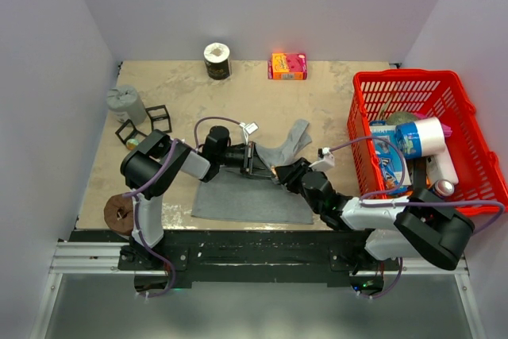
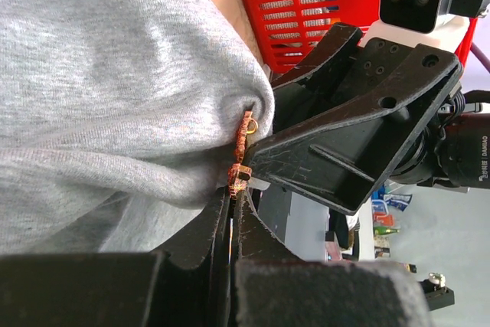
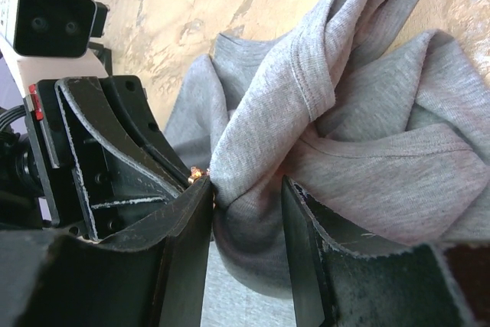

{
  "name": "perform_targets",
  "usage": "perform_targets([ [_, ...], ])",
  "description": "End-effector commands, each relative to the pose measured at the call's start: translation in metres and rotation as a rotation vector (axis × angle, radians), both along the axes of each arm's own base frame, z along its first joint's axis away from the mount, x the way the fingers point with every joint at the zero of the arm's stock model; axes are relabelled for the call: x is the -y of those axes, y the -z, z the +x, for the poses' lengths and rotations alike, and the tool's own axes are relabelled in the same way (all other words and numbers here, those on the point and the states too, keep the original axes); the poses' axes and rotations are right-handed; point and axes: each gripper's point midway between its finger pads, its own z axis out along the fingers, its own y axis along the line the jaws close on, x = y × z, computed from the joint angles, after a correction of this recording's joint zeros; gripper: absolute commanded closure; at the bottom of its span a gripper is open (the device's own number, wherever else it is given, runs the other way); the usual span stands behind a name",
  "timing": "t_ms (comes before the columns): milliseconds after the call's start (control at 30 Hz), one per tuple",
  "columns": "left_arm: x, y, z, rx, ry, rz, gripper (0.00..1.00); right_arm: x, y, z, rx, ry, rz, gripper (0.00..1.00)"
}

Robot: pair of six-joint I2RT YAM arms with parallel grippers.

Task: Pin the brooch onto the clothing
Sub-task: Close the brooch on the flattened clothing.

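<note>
The grey clothing lies mid-table with one part bunched up between the two grippers. My left gripper is shut on the small orange brooch, which presses against a fold of the clothing. My right gripper is part open around that raised fold of clothing, with cloth bulging between its fingers. A gold-orange speck of the brooch shows at the tip of its left finger, right beside the left gripper. From above, the left gripper and right gripper meet tip to tip.
A red basket holding bottles and packets stands at the right. At the back are a pink box and a dark roll. A grey object, black frames and a brown ring sit at the left.
</note>
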Motion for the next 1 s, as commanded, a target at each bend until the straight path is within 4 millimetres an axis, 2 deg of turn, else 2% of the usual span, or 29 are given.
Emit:
perform_targets([
  [0,0.003,-0.041,0.004,0.127,0.018,-0.1,1.0,0.019,0.02,0.001,-0.029,0.069,-0.108,0.57],
  [667,0.006,-0.04,-0.002,0.116,0.029,-0.105,1.0,0.027,0.013,0.012,-0.003,0.13,-0.154,0.57],
  [967,0.007,-0.04,-0.004,0.118,0.034,-0.106,1.0,0.025,0.013,0.018,0.004,0.136,-0.176,0.57],
])
